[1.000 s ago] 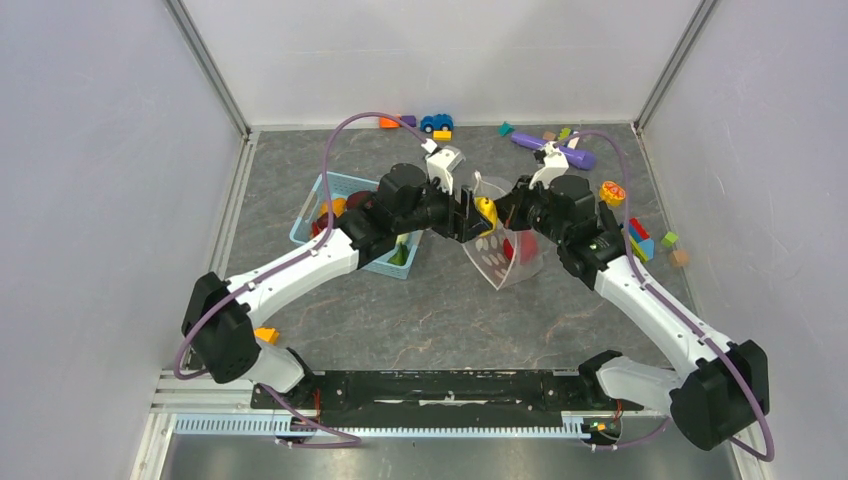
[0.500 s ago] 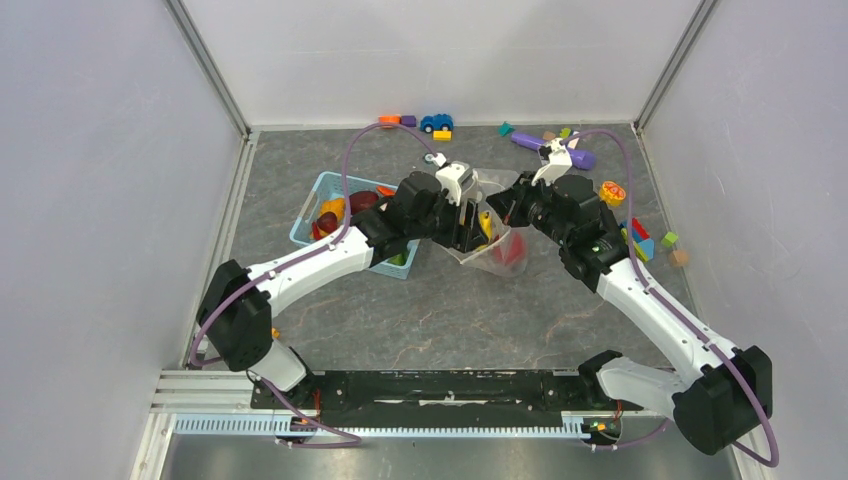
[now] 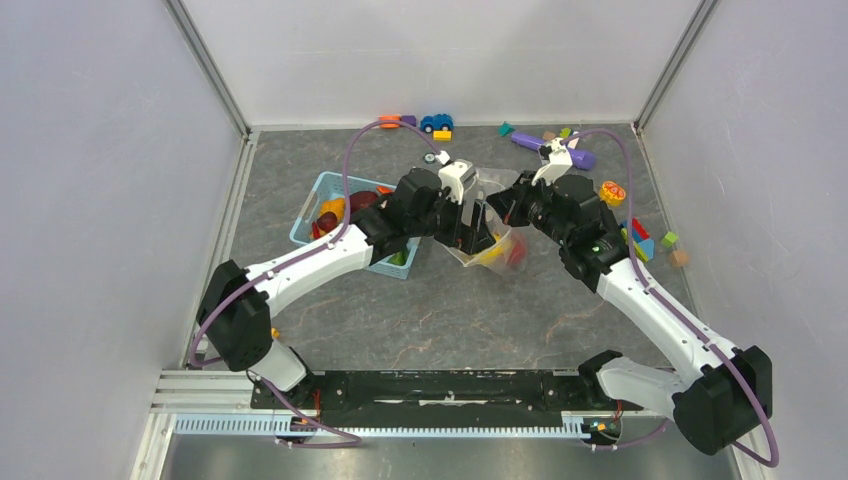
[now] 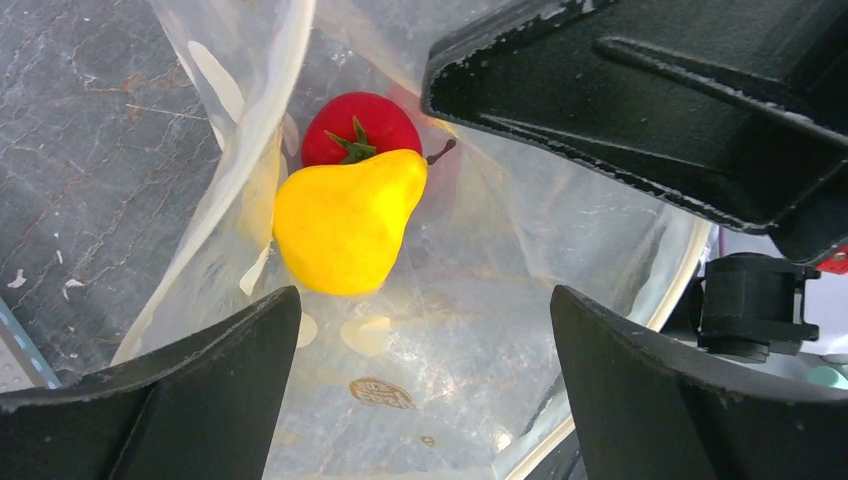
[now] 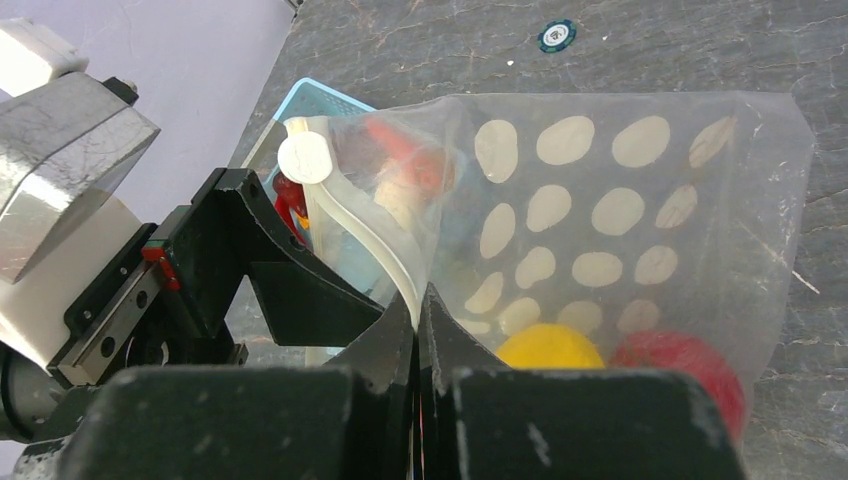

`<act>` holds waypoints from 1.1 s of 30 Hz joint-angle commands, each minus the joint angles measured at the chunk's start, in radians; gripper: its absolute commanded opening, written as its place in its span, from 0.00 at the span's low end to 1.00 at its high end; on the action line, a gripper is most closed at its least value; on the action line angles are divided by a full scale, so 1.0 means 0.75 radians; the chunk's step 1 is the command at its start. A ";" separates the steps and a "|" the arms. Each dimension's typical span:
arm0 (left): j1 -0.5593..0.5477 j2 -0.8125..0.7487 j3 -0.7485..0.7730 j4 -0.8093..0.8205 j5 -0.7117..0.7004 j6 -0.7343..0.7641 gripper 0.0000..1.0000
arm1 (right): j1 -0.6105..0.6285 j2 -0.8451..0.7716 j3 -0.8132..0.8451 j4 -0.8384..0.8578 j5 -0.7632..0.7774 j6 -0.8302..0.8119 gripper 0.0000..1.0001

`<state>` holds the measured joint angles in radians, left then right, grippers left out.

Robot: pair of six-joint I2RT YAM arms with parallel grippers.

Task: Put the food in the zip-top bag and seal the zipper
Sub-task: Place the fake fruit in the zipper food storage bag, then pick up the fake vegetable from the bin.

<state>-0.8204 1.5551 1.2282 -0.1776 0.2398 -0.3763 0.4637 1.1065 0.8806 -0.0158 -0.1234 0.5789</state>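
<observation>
right gripper (image 5: pixel 418 310) pinches the zip-top bag (image 5: pixel 620 200) rim; left gripper (image 4: pixel 422 330) gapes empty at its mouth, yellow pear (image 4: pixel 345 225) and red tomato (image 4: pixel 360 125) inside.

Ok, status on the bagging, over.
Left gripper jaws open, empty, at zip-top bag mouth. Right gripper shut on its rim. Yellow pear, red tomato inside; zipper unsealed. Nothing in the way.

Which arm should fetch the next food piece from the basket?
Left. The left tool is open and empty over the bag, where the yellow piece and tomato lie, and the basket is beside that arm. The right tool is shut on the zipper, holding the bag's mouth up.
</observation>
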 commanded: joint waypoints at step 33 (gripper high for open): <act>0.408 -0.386 -0.177 -0.246 -0.561 -0.178 1.00 | -0.030 -0.057 -0.002 -0.168 0.266 -0.184 0.02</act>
<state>-0.6468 1.2694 1.1282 -0.3069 -0.1459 -0.4091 0.4484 1.0824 0.8745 -0.1341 0.0467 0.4702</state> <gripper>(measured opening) 0.993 0.023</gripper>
